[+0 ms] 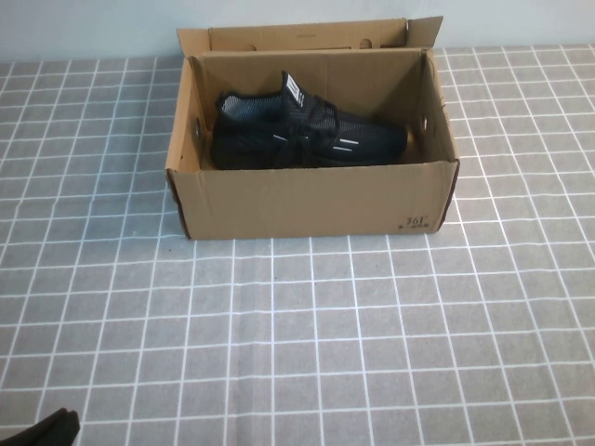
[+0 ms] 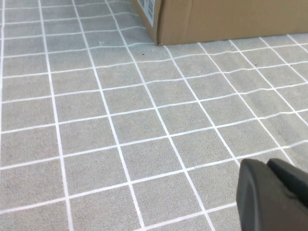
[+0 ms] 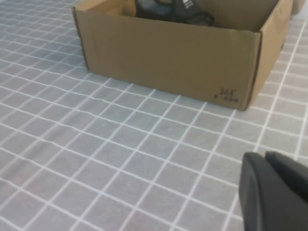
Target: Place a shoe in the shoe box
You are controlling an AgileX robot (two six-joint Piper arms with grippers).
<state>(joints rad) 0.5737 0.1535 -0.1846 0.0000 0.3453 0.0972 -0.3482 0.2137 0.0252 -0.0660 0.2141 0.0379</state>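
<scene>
- The shoe box (image 1: 311,200), brown corrugated cardboard, stands open on the grey grid-patterned tablecloth (image 1: 307,344); its lid flap (image 1: 307,37) is folded up and back along the far side; a small dark "361" print (image 1: 416,221) sits at the near wall's right-hand corner
- The black knit sneaker (image 1: 302,135) lies inside the shoe box, lengthwise along its floor, toe towards the box's right wall, heel towards its left wall; the white-striped tongue tab (image 1: 295,91) stands up above the collar; white dash marks show on its near side
- The left gripper (image 2: 276,195) hangs over the cloth on the near side of the shoe box, off its left corner, well apart from it; its dark fingers are pressed together, holding nothing
- The right gripper (image 3: 274,190) hangs over the cloth on the near side of the shoe box, well apart from the printed corner; its fingers are likewise together and empty
</scene>
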